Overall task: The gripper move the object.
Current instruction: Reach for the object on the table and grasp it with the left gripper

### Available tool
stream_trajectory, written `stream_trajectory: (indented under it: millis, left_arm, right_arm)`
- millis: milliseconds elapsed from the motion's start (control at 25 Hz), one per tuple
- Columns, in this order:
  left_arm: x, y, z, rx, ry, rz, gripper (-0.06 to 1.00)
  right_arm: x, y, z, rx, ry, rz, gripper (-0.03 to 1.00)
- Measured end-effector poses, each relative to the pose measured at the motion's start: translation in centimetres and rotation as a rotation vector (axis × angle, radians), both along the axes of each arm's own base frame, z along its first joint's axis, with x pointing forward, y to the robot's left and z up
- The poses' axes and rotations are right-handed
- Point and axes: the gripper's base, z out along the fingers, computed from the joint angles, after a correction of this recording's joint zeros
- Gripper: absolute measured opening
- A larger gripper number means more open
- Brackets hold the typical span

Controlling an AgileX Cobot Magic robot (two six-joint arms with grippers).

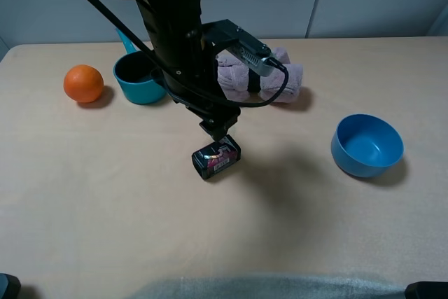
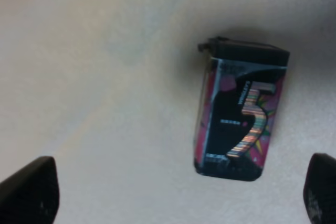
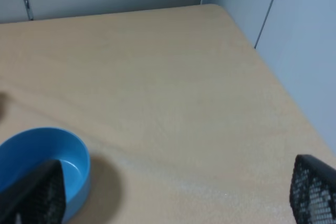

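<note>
2 grippers, both with fingers spread wide and neither gripping anything. Left gripper (image 1: 216, 129) hangs just above the object (image 1: 216, 158), at its 12 o'clock; the wrist view shows the fingertips (image 2: 27, 191) clear of it. Object lies flat, label up, mid-table (image 1: 105, 201). From it: orange (image 1: 83, 83) and teal pot (image 1: 140, 78) at 10 o'clock, rolled towel (image 1: 283, 82) at 1, blue bowl (image 1: 367, 146) at 3. Right gripper (image 3: 173, 198) hovers high up, away from the bowl.

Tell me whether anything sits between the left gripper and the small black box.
Nothing visible does. The left gripper hangs just above the black box, jaws open, and the wrist view shows only bare table around the box.
</note>
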Motion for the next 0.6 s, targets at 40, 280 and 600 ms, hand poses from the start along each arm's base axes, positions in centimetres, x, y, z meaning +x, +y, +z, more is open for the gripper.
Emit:
stream_trajectory:
  millis: [40, 280, 600]
  left_arm:
    - [-0.1, -0.2, -0.3, 0.003, 0.006, 0.007, 0.99]
    - [-1.1, -1.4, -2.2, 0.015, 0.068, 0.022, 0.99]
    - [-1.9, -2.4, -6.2, 0.088, 0.144, 0.004, 0.99]
  right_arm:
    - [0.0, 0.0, 0.0, 0.000, 0.000, 0.000, 0.65]
    - [0.0, 0.0, 0.0, 0.000, 0.000, 0.000, 0.65]
    - [0.0, 0.0, 0.0, -0.001, 0.000, 0.000, 0.65]
